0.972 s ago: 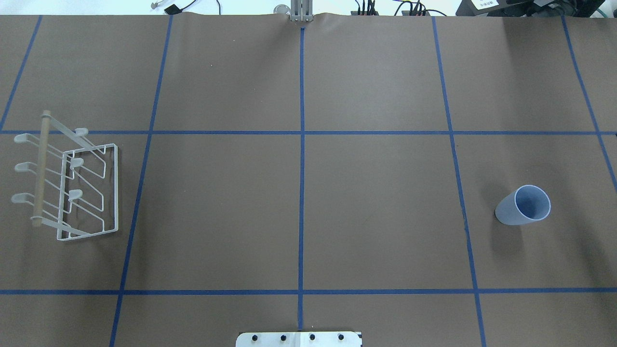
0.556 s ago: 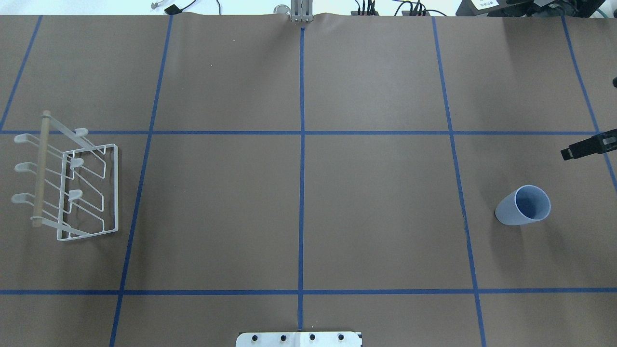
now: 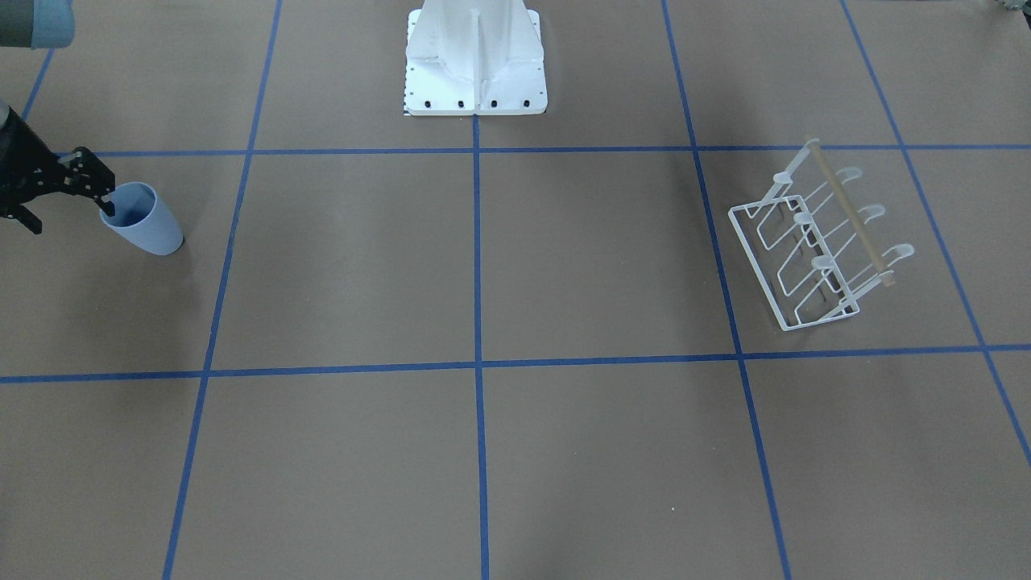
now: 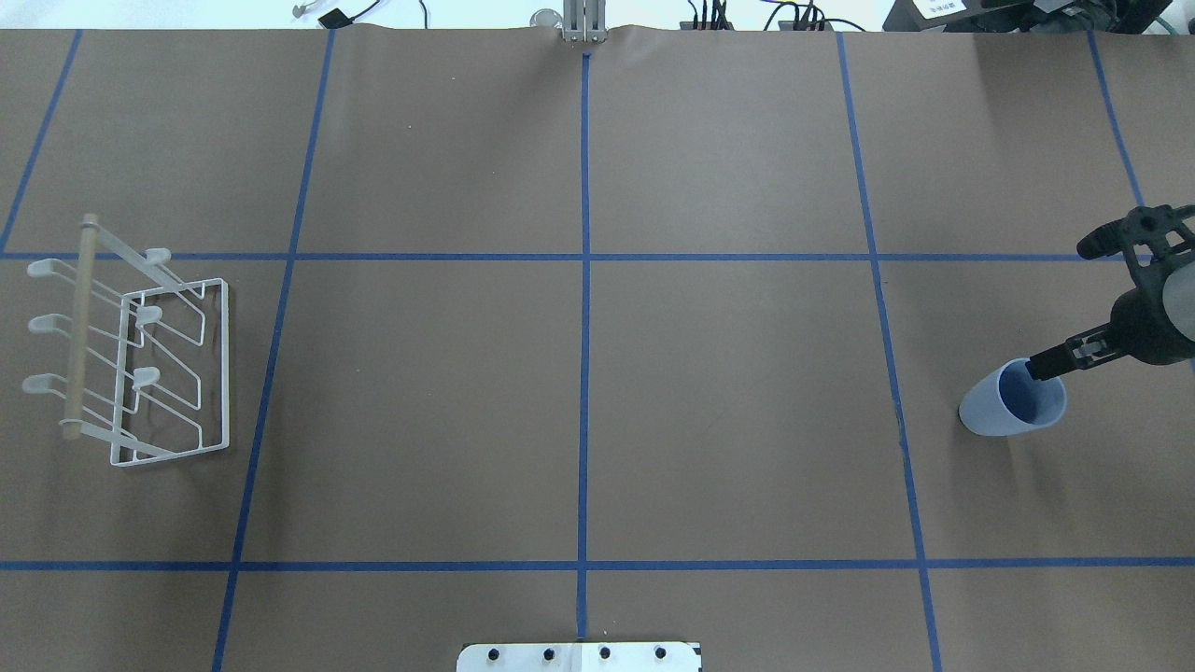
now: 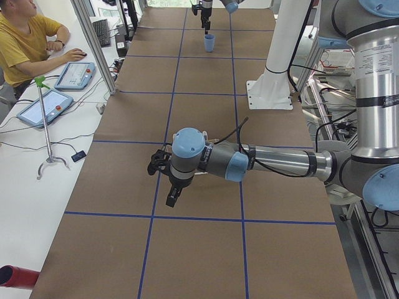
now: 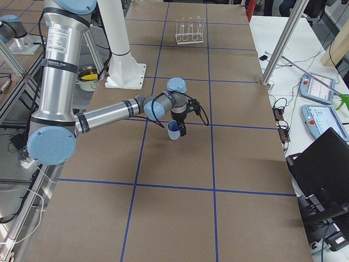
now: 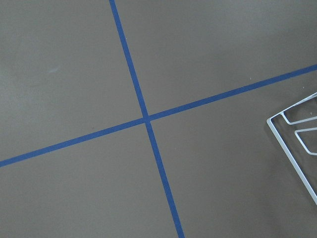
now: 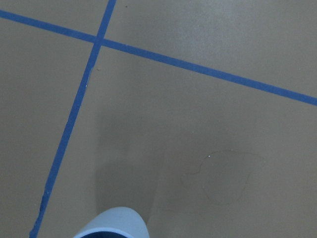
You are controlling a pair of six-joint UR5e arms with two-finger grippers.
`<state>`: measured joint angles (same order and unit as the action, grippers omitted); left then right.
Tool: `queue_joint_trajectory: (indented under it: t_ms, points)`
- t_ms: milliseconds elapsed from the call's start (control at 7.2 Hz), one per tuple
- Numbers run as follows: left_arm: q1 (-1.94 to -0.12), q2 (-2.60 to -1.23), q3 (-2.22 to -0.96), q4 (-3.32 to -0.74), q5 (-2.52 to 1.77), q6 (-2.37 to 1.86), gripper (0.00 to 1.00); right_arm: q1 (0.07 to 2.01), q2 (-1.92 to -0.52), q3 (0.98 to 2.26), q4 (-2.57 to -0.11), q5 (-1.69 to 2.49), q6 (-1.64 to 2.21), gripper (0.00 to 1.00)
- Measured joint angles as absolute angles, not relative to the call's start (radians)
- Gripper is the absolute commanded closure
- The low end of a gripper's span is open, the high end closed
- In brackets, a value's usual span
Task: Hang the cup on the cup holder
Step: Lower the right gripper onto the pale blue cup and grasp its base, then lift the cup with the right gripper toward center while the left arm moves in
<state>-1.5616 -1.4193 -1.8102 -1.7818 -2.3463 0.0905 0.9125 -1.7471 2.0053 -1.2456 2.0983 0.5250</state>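
Cup (image 4: 980, 411), just one, far from one cup holder (image 4: 77, 327); right pincer (image 4: 1061, 310) wide at its rim, left pincer (image 5: 173, 197) unclear.

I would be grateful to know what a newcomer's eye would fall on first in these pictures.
The light-blue cup stands out first, upright and alone near the robot's right end of the brown table, with the black right gripper reaching down to its rim. Far across the blue tape grid, at the robot's left end, sits the white wire cup holder, with nothing hung on its prongs.
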Motion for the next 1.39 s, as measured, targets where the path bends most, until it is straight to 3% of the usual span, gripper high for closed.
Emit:
queue_joint_trajectory:
  t_ms: [139, 972, 1389]
  points:
    - [-1.562, -1.42, -1.81, -1.786, -2.346, 0.091, 0.02, 0.893, -1.753, 2.004, -1.246, 2.097, 0.521, 1.0]
    - [-1.562, -1.418, -1.81, -1.81, -2.347, 0.089, 0.02, 0.921, -1.74, 2.029, -1.245, 2.131, 0.501, 1.0]
    - [-1.562, -1.425, -1.831, -1.836, -2.347, 0.089, 0.02, 0.98, -1.587, 2.01, -1.242, 2.146, 0.582, 1.0]
